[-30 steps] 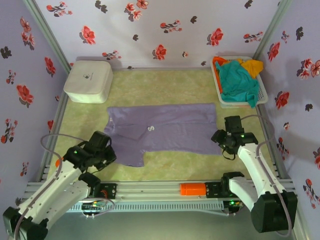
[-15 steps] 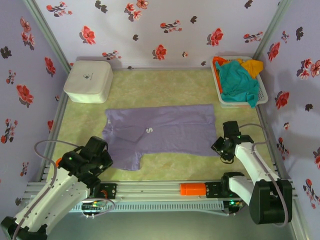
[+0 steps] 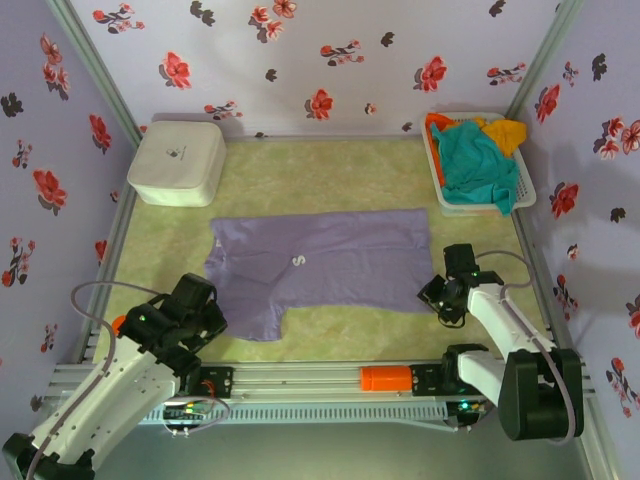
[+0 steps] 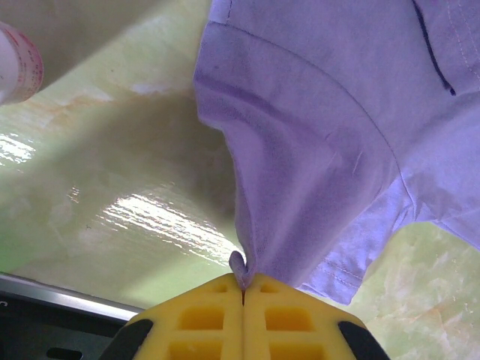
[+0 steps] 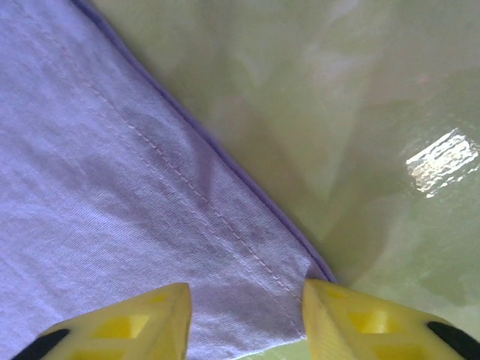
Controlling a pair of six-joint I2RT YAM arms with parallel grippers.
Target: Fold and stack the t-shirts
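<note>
Top external view: the lavender t-shirt [image 3: 340,265] lies flat on the green mat [image 3: 330,180] near its middle. Its long axis runs left to right, with collar and sleeves at the left, hem at the right and the white chest mark [image 3: 296,259] facing up. The left gripper [image 3: 212,318] sits at the near sleeve and the right gripper [image 3: 436,298] at the hem's near corner. A teal t-shirt [image 3: 475,160], an orange t-shirt [image 3: 435,125] and a yellow t-shirt [image 3: 505,132] are heaped in the white basket [image 3: 470,209] at far right. A white box [image 3: 177,163] stands at far left.

Left wrist view: the left gripper [image 4: 244,279] is clenched, its yellow fingers [image 4: 202,315] pinching a small fold of the lavender t-shirt's [image 4: 322,135] sleeve edge.

Right wrist view: the right gripper [image 5: 244,315] is released, its yellow fingers [image 5: 120,322] spread to either side of the hem corner of the lavender t-shirt [image 5: 112,187], which lies flat on the green mat [image 5: 360,112]
</note>
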